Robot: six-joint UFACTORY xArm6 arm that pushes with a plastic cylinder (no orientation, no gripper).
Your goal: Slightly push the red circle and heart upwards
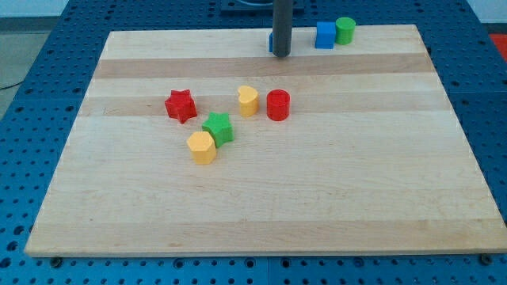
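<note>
The red circle stands near the middle of the wooden board, with the yellow heart just to its left, a small gap between them. My tip rests on the board near the view's top edge, well above the red circle and the heart and touching neither. A blue block is partly hidden behind the rod, on its left side.
A red star lies left of the heart. A green star and a yellow block touch each other below and left of it. A blue cube and a green cylinder sit at the top edge, right of the rod.
</note>
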